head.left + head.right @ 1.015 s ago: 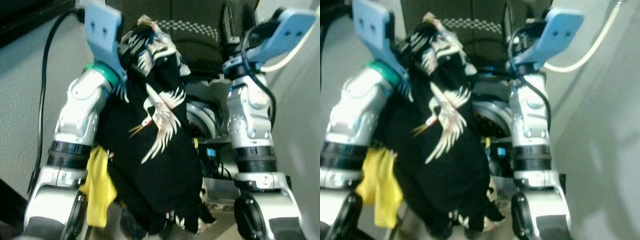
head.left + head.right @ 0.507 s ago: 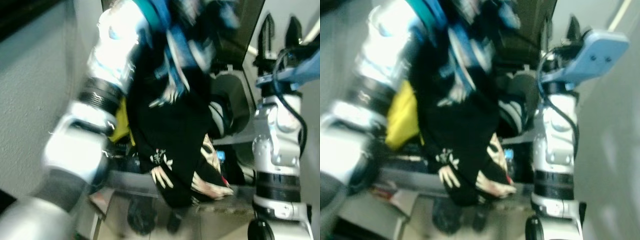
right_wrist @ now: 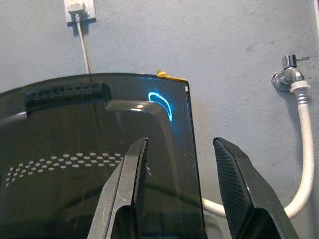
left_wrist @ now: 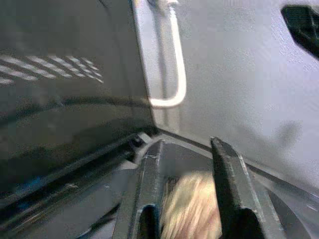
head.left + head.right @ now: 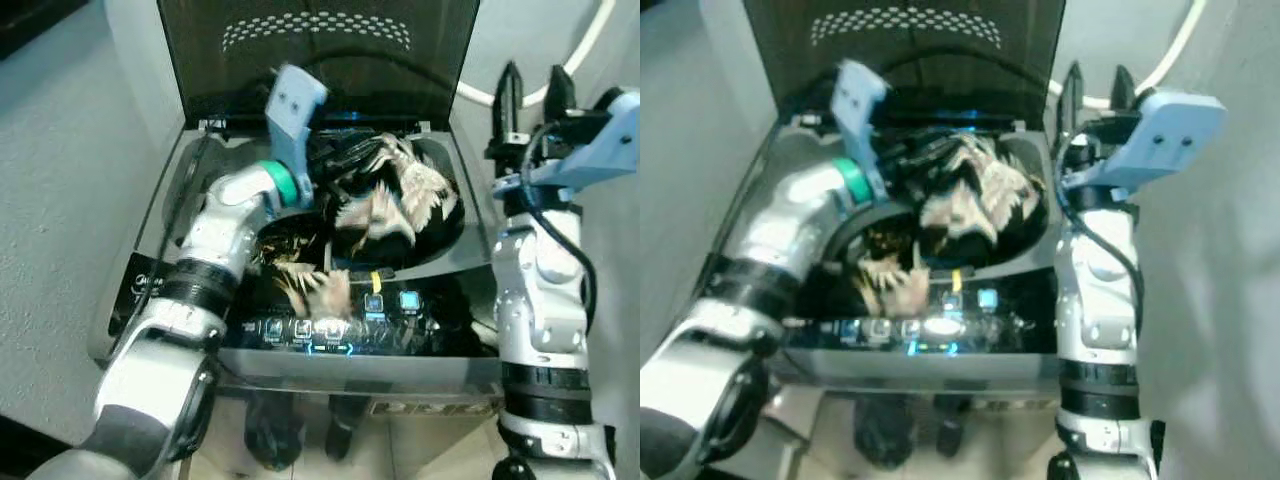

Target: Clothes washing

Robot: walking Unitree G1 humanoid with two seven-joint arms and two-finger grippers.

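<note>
Midea can be read on the washer's panel.

wall [image 3: 239,45]: grey, rough plaster | tap [image 3: 288,74] with white hose [image 3: 305,164] | socket [image 3: 76,9] with white cable | floor [image 5: 430,455]: pale

One washer [image 5: 150,290] with one raised lid [image 5: 320,50], one black crane-print garment [image 5: 385,205] in its drum, possibly more beneath, two grippers [image 4: 187,172] [image 3: 182,172], one hose [image 3: 304,164], one tap [image 3: 289,74], and one wall socket [image 3: 76,9].
</note>
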